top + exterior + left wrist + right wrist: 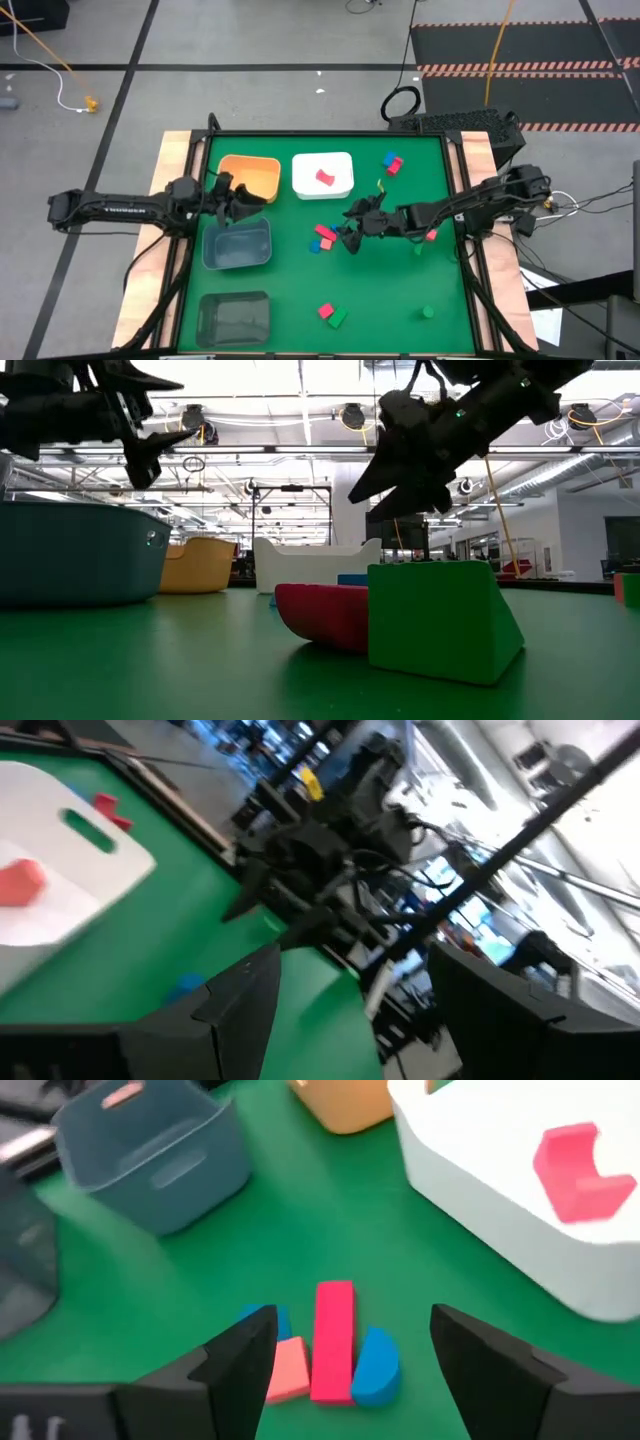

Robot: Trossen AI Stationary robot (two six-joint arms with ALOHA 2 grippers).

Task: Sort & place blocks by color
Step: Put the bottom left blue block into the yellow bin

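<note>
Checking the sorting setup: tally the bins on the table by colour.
Orange bin: 1
White bin: 1
Blue-grey bin: 1
Dark grey bin: 1
Total: 4 bins

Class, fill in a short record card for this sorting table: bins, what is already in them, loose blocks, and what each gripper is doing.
Surface: green table
Bins: orange bin, white bin, two grey bins
White bin contents: one red block
Loose cluster: red bar, pink block and two blue blocks, mid-table
Other loose blocks: several red, blue and green ones
Right gripper: open, above the cluster, holding nothing
Left gripper: open, over the bins, empty
</note>
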